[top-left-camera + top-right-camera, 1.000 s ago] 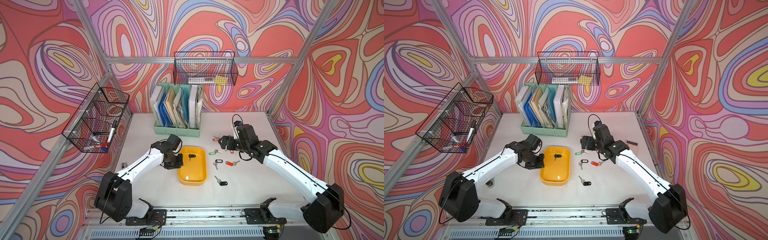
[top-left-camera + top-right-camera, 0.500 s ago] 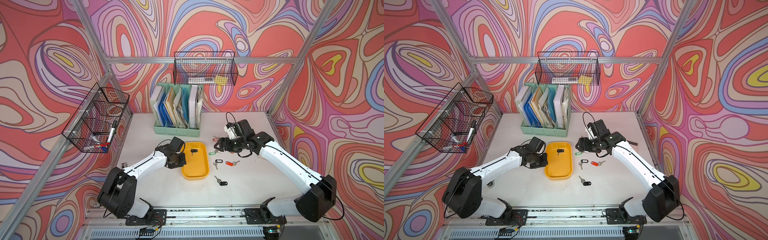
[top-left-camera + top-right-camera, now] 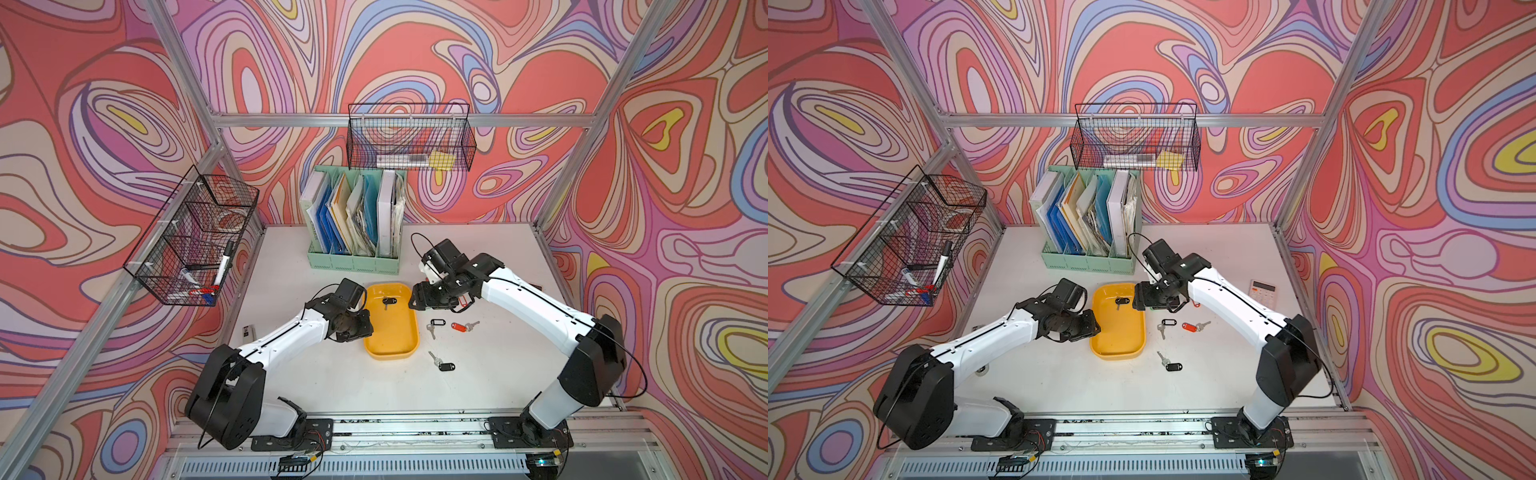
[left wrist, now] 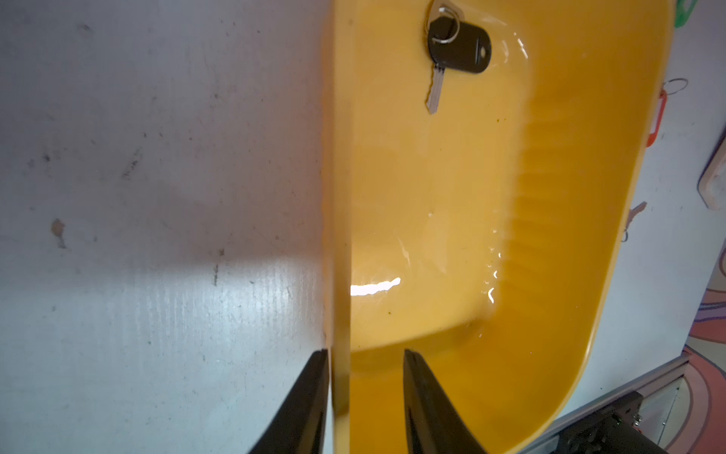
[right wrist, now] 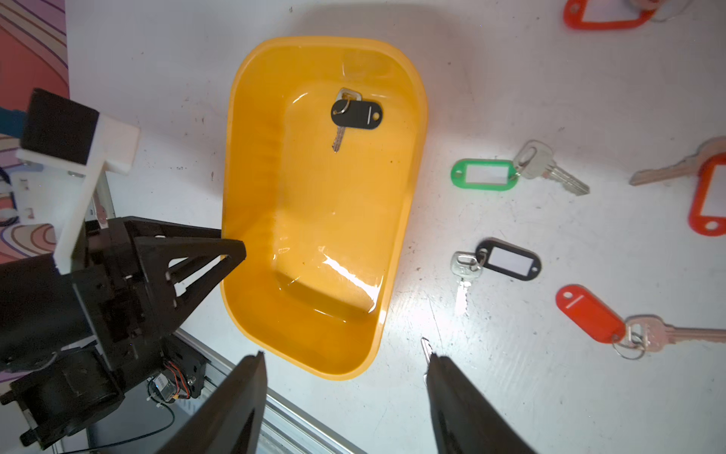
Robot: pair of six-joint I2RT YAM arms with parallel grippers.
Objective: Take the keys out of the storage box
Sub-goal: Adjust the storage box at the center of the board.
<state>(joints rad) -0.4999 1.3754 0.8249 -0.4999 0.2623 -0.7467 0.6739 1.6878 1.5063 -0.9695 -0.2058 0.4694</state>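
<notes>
**Contents.** One key [image 3: 388, 302] lies in the box [image 3: 390, 356], on the floor at the far end, close to the end wall. I see nothing else inside. Other keys lie out on the table [image 3: 332, 374] to the right of the box, among them a red key [image 3: 459, 327] and a green key [image 5: 485, 175].

**Left gripper** [image 4: 365, 351]. The jaws stand apart astride the box's left long wall, about midway along it. The outer finger sits against the wall and the inner one stands clear of it. It is not clamped on anything.

**Right gripper** [image 3: 417, 300]. The jaws are spread wide and empty. It hovers at the box's far right rim.

**Governing relation.** The key lies just to the left of the right gripper, across the rim. The blade runs along the box's length with its tip toward the near end. The black tag lies crosswise over the key's head. The right arm is plainly the nearer; the left gripper sits well down the wall from the key.

**Assessment.** I judge the pick falls to the right arm. In its wrist view the fingers line up across the box's width, so they would close across the blade. The end wall leaves little room beside the tag.
</notes>
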